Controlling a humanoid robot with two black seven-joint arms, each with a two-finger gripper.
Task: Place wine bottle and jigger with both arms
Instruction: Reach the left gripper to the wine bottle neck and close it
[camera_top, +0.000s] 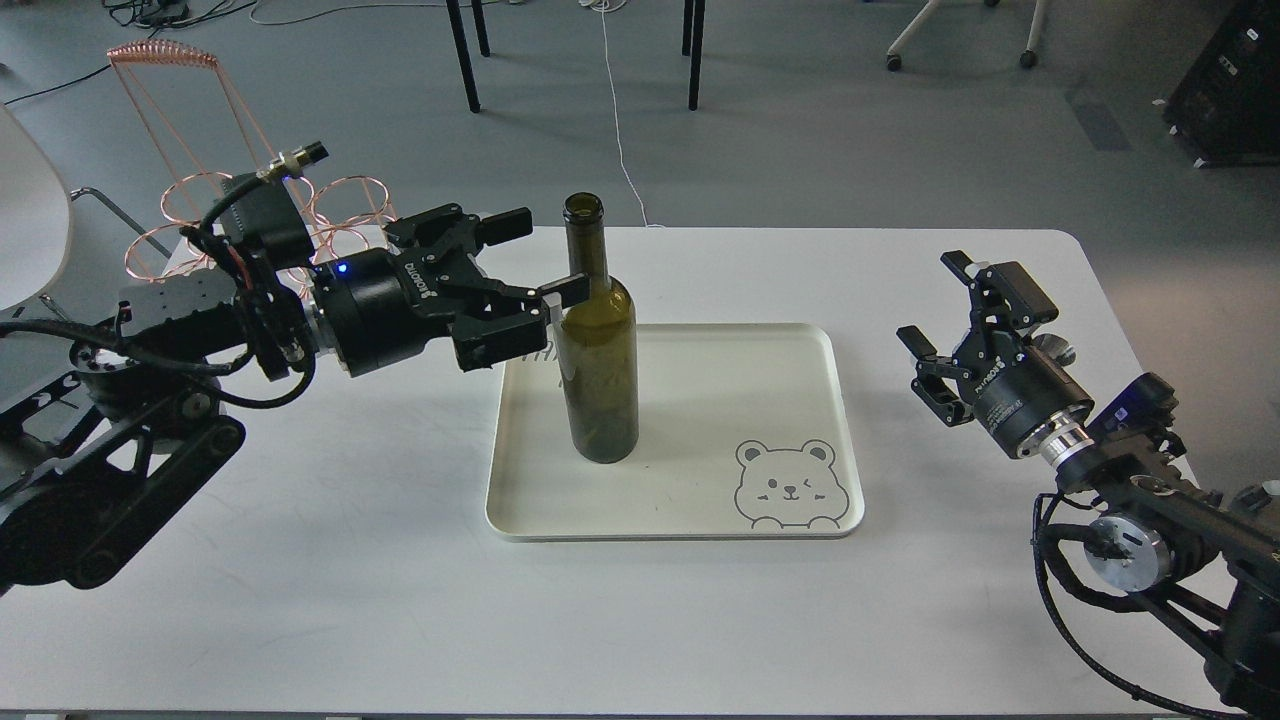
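The left gripper (540, 255) reaches in from the left with its fingers spread wide. One finger stops short of the bottle's neck and the other touches, or nearly touches, the shoulder of the wine bottle (598, 350); they are not clamping the glass. Whether the gripper is about to grasp or has just let go cannot be told.

The bottle stands upright, dark olive green, uncorked, on the left part of a cream tray (700, 525) with a cartoon bear printed in its near right corner. Standing steady on its base, it seems to need no support.

The right gripper (945, 310) hovers well to the right of the tray, above the white table (300, 600), its fingers apart and holding nothing. It looks parked clear of the tray, probably so the arms do not crowd each other.

The jigger is partly visible behind the right gripper, so that half of the task appears undone.

Behind the left arm stands a copper wire rack (190, 120) at the table's far left corner.
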